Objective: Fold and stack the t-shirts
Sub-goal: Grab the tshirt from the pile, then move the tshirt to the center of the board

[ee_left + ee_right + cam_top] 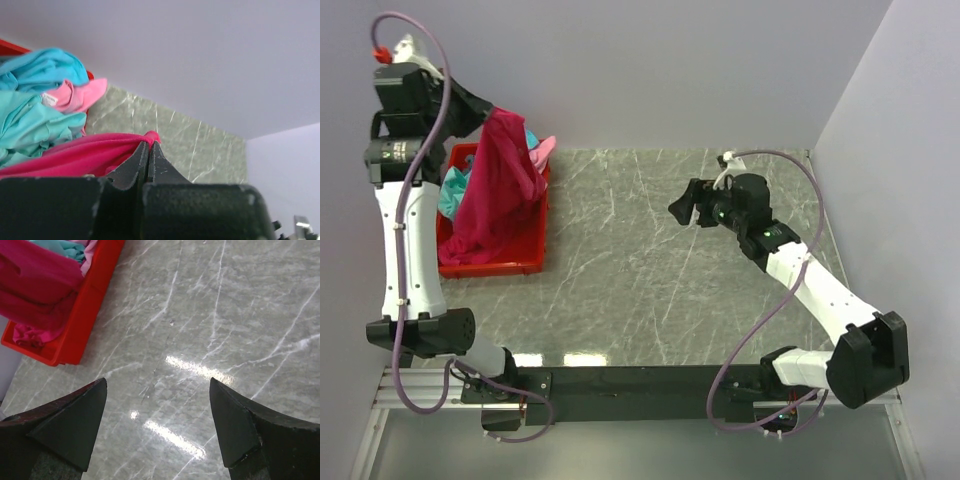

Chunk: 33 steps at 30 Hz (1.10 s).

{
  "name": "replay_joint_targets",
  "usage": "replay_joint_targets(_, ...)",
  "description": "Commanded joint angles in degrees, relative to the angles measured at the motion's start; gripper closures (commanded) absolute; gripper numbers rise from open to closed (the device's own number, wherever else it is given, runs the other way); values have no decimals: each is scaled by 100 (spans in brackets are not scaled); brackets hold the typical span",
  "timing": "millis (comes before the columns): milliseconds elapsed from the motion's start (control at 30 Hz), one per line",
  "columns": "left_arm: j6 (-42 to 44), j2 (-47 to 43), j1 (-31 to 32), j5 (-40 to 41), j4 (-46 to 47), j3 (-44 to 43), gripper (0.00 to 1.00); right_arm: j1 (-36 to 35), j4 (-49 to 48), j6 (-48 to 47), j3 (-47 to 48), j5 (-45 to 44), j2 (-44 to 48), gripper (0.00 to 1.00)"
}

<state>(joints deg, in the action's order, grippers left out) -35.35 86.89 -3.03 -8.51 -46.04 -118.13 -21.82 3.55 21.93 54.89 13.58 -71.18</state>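
**Left claw** (149, 150): clenched on a small bunched fold of the magenta t-shirt (495, 190). The cloth hangs from this pinch in a long loose drape, and its lower end lies in the red bin (515, 262) at the far left of the counter (640, 260).

**Handling:** the shirt is judged light, limp and non-fragile. It is not slippery, but it will sag and twist from a single hold. A second hold on a free edge or corner, well apart from the first, would likely spread it flat.

**In the bin:** teal t-shirts (30, 115) and a light pink t-shirt (80, 95) lie crumpled beside the magenta cloth.

**Right claw** (157, 405): released, jaws wide, over bare counter to the right of the bin.

**Obscured:**
- Which part of the shirt is pinched (hem, sleeve or collar) cannot be told.
- The teal cloth is too bunched to count.
- The right wrist view cuts off most of the bin.
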Motion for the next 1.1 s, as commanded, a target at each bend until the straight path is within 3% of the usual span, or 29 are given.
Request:
replay_joint_targets(0,-375,-287,-434,-774,894,-360,100,-129,-83,-242,399,22,-115,11)
replay_joint_targets(333,-1200,-305,-761,-1486,2063,-659,100,-375,22,-558,1171,136,-537,11)
replay_joint_targets(467,-1702,-322,-770,-2021,2844,-598,100,-480,155,-638,1962,232,-950,11)
replay_joint_targets(633,-2632,-234,-761,-2724,4327,-510,99,-516,-56,-541,2218,417,-1065,11)
replay_joint_targets(800,-3161,126,-752,-3016,5201,-1026,99,-525,-126,-550,2271,531,-1056,11)
replay_joint_targets(933,-3907,310,-673,-3148,6105,-949,99,-525,-188,-462,2289,505,-1004,11)
replay_joint_targets(1067,-3532,775,-156,-3069,5951,-1631,99,-525,-188,-523,2149,207,-785,11)
